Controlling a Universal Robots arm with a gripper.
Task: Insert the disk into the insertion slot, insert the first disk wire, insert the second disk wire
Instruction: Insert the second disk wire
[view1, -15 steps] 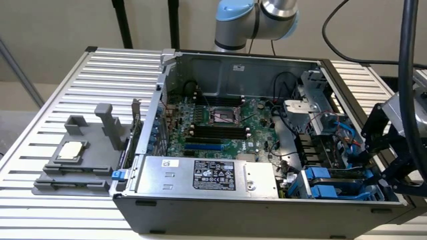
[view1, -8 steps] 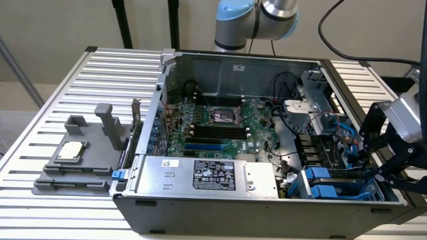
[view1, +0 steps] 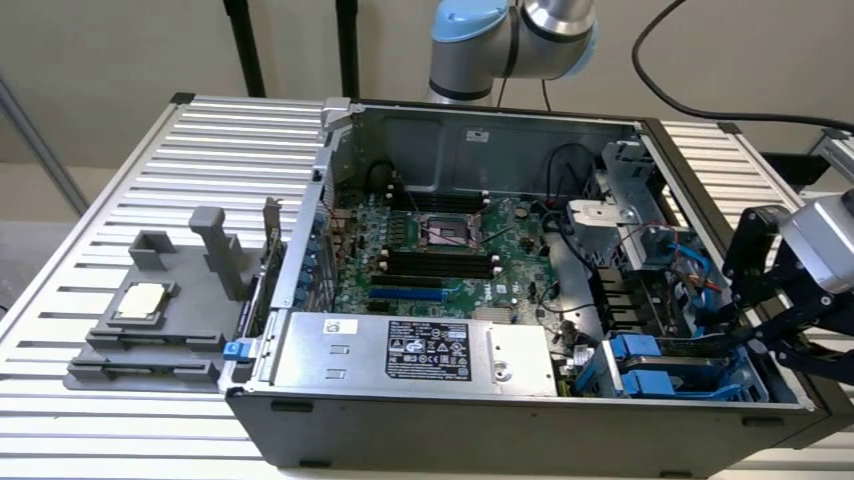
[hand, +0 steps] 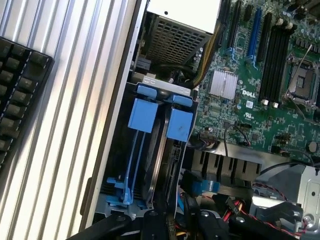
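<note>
The disk (hand: 179, 125) stands edge-on in its bright blue carrier inside the insertion slot (hand: 162, 82), the grey plastic cage bay at the case's corner. A second blue carrier tab (hand: 144, 115) sits beside it. In the exterior view the slot (view1: 607, 372) with the blue carriers (view1: 641, 352) lies at the case's front right. My black gripper (view1: 747, 345) reaches in over the case's right wall, just right of the slot. In the wrist view the gripper (hand: 160, 226) hovers close to the carriers' near ends, beside a blue wire plug (hand: 197, 186) and a black plug with coloured wires (hand: 231, 204).
The open computer case (view1: 534, 430) rests on a slatted aluminium table (view1: 214, 150). Inside are the green motherboard (view1: 441, 250) and the silver labelled power-supply box (view1: 414, 350). A grey fixture (view1: 160, 320) stands at the exterior view's left. A black keyboard (hand: 20, 90) lies outside the case wall.
</note>
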